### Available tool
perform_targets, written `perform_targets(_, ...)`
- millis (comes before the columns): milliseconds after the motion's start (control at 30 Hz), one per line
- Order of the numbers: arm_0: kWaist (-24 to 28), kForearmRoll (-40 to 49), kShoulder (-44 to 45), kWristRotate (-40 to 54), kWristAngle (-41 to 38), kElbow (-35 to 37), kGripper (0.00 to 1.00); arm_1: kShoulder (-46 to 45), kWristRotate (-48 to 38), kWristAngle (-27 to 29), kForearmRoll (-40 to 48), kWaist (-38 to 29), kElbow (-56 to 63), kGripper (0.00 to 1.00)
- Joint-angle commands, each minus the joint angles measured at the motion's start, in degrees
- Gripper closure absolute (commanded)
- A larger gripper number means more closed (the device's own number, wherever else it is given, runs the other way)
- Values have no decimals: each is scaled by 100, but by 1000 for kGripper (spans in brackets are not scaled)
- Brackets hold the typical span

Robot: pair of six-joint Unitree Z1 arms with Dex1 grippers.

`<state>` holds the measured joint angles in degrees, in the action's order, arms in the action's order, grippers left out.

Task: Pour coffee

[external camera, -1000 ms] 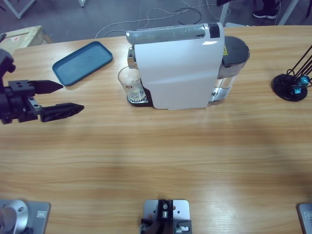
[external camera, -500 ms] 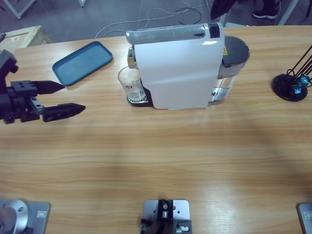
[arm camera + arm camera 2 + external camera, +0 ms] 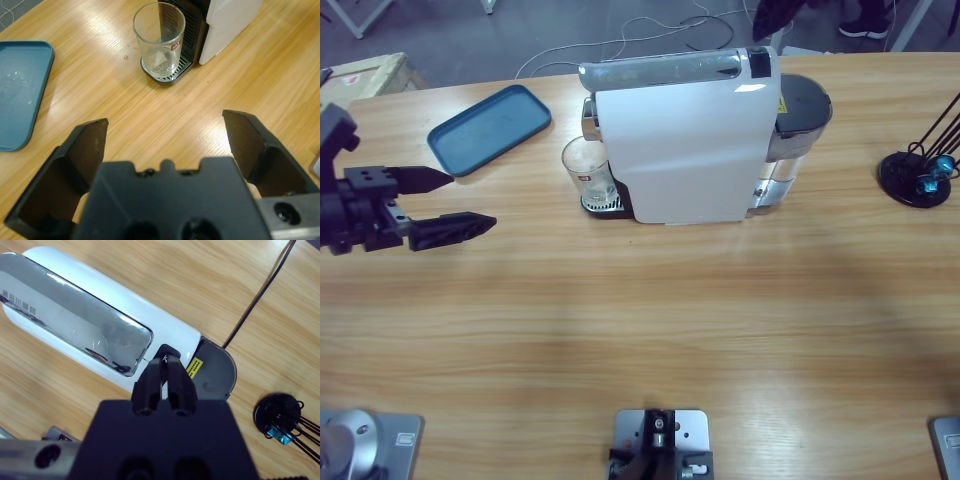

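Wooden table (image 3: 620, 320) under wide-open, empty left pincer (image 3: 445, 205); right pincer (image 3: 167, 371) closed, empty.

— How is the light over the table (image 3: 650, 330)?

— Even and bright from above, with a broad pale sheen across the wood and only a soft shadow at the foot of the coffee machine (image 3: 685, 140).

— Any glare?

— Yes. In the left wrist view, white streaks glance off the varnish near the glass (image 3: 160, 37), and the tray (image 3: 20, 90) carries a dull shine. In the right wrist view, the machine's chrome lid (image 3: 75, 322) mirrors pale smears.

— And focus?

— The high view is fairly crisp. Both wrist views hold the tabletop sharp, while the left gripper (image 3: 167, 132) and the right gripper (image 3: 167, 377) loom dark and soft at the bottom edge.
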<state>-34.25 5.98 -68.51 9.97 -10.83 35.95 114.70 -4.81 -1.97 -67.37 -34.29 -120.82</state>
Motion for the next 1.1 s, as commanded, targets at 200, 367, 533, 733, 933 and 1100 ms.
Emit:
perform_targets(200,-47,-70,-180,-31,97,-193,18,483,121,70,-13,-33,428,1000)
perform_targets(367,-47,-88,-177,-31,107,-211,18,325,121,146,0,-33,496,1000)
perform_targets(533,-47,-91,-127,-31,107,-220,18,-619,145,177,290,-97,298,961)
perform_targets(733,-47,-97,-127,-31,102,-220,18,-830,-116,148,353,-192,901,0)
perform_targets(933,-47,-97,-57,-31,99,-211,18,-851,-218,144,371,-192,964,0)
perform_targets(1100,-47,-97,-39,-32,90,-220,18,-853,-247,144,365,-192,982,0)
